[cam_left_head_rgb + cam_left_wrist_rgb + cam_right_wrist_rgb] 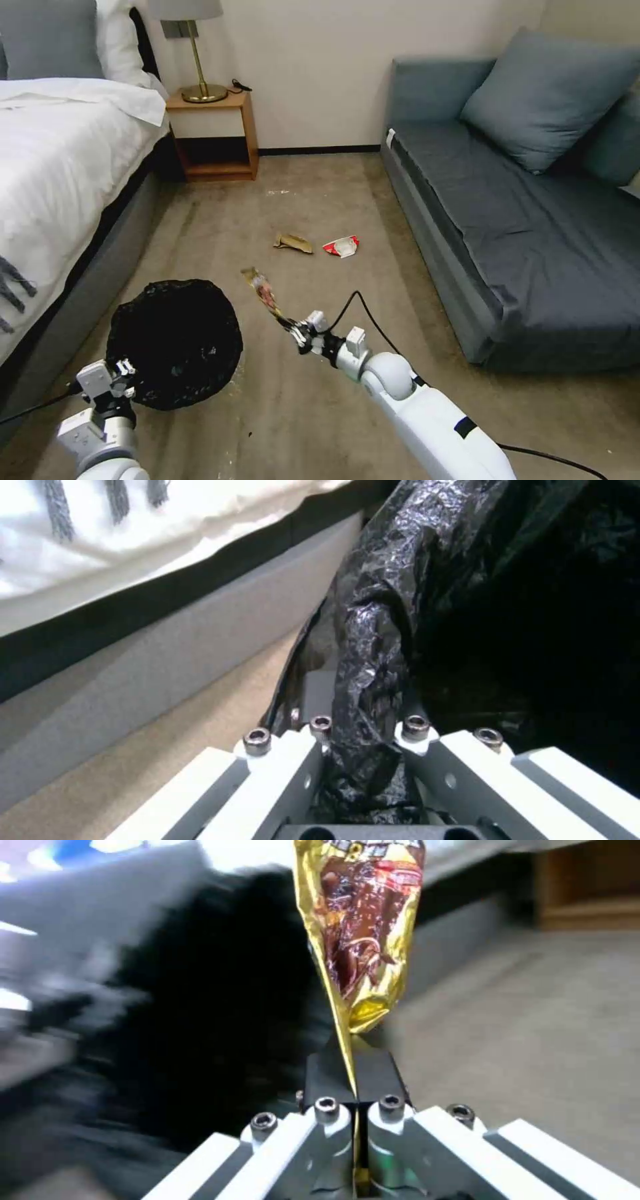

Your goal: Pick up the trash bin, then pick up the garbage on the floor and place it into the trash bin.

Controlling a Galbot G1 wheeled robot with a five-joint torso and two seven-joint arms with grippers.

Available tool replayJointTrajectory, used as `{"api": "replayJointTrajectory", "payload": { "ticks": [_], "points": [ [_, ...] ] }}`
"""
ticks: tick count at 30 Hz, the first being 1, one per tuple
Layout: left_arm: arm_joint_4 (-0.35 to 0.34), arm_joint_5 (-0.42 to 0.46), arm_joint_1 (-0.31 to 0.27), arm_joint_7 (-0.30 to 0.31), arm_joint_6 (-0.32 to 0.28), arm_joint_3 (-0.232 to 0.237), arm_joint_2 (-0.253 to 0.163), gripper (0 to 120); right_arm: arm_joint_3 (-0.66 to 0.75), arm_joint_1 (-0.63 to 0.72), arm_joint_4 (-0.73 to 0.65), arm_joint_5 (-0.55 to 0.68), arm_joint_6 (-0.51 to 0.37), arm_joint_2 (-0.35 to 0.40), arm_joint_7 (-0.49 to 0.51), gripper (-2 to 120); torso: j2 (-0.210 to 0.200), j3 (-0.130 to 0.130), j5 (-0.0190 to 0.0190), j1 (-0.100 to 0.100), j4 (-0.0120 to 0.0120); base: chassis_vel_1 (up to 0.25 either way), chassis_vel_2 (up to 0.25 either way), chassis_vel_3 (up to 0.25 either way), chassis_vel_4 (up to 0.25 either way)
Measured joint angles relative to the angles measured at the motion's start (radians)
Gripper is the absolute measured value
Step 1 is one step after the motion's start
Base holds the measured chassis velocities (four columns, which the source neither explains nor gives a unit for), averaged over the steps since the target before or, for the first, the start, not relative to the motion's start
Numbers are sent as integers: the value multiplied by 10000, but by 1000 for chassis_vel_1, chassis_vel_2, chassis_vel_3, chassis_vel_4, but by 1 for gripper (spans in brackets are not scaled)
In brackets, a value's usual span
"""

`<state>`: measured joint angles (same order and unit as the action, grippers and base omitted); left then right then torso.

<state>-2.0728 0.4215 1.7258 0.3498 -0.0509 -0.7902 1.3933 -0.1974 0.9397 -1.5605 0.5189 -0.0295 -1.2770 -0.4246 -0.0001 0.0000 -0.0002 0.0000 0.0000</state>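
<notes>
Now snack wrapper [363, 935] lengthwise — pointing binward, pinched

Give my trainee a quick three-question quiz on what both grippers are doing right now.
1. True or false: the left gripper is shut on the trash bin at its black bag rim.
2. What does the right gripper hold? A) red-and-white wrapper B) gold snack wrapper C) tan paper wad
3. Fill in: two litter pieces lie on the carpet between the bed and the ____.

Key: 1 true. 2 B, the gold snack wrapper; the tan paper wad and red-and-white wrapper lie on the floor. 3 sofa; the bed is opposite.
</notes>
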Motion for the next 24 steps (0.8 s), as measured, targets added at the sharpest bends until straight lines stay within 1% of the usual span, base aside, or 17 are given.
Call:
{"api": "replayJointTrajectory", "payload": {
  "ticks": [3,9,12,18,24],
  "points": [
    [-30,66,-63,11,-76,11,-32,3,-765,14,-885,558,-547,35,-18,0,0,0,0,-1,0,0,0,0,0],
    [-170,116,-80,23,-170,70,5,3,-1588,-237,-1098,669,-838,-328,351,0,0,0,1,0,1,0,0,0,0],
    [-349,105,-51,29,-189,131,139,3,-1993,-584,-496,195,-870,-695,629,0,0,0,1,-1,2,0,0,0,0],
    [-626,103,43,29,-189,138,304,3,-2077,-830,312,-7,-872,-863,1004,0,1,0,2,0,-1,0,0,0,0],
    [-662,95,102,3,-182,141,449,3,-2123,-1019,576,-76,-871,-967,1266,0,0,0,1,0,0,0,0,0,0]
  ]
}}
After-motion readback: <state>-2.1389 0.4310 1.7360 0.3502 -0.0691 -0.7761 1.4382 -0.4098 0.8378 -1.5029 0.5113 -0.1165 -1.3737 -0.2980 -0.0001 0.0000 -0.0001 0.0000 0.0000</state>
